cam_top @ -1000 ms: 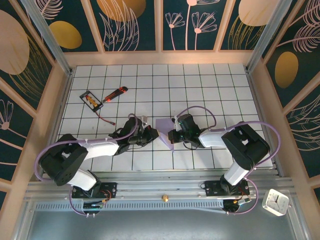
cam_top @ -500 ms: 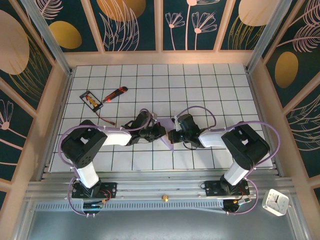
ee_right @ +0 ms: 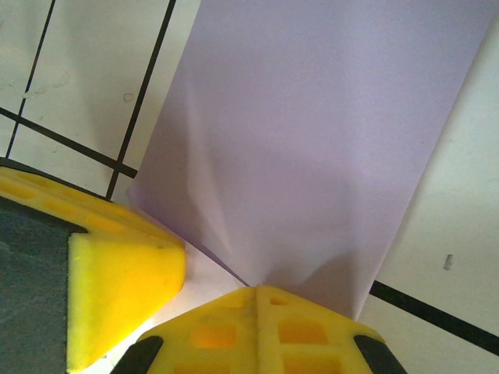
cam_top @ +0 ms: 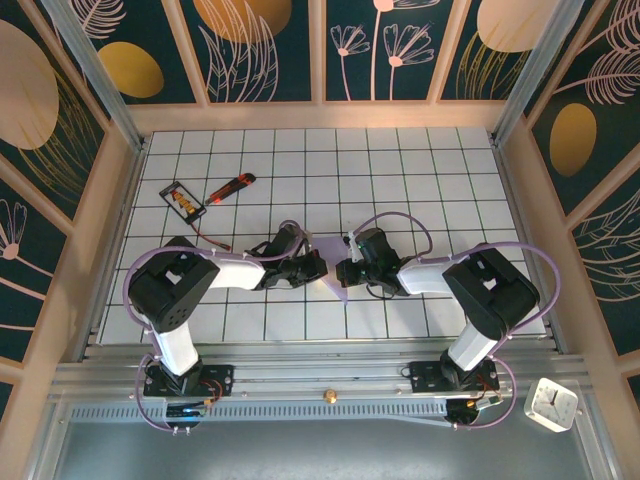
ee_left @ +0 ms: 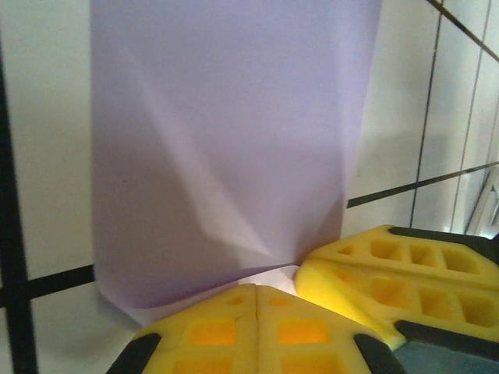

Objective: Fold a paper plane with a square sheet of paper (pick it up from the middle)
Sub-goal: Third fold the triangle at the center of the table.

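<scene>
Gridded table [cam_top: 400, 180], arms [cam_top: 225, 270] [cam_top: 430, 275] angled inward, closed jaws meeting at paper [cam_top: 328, 250]

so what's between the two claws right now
The creased purple sheet of paper lies between the left claw and the right claw, whose tips nearly meet at its edge; the top view shows it.

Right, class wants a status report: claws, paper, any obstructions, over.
Both shut: left claw tip against the square sheet of paper, right claw pinching it. Sheet creased, no plane yet. Utility knife far off left.
</scene>
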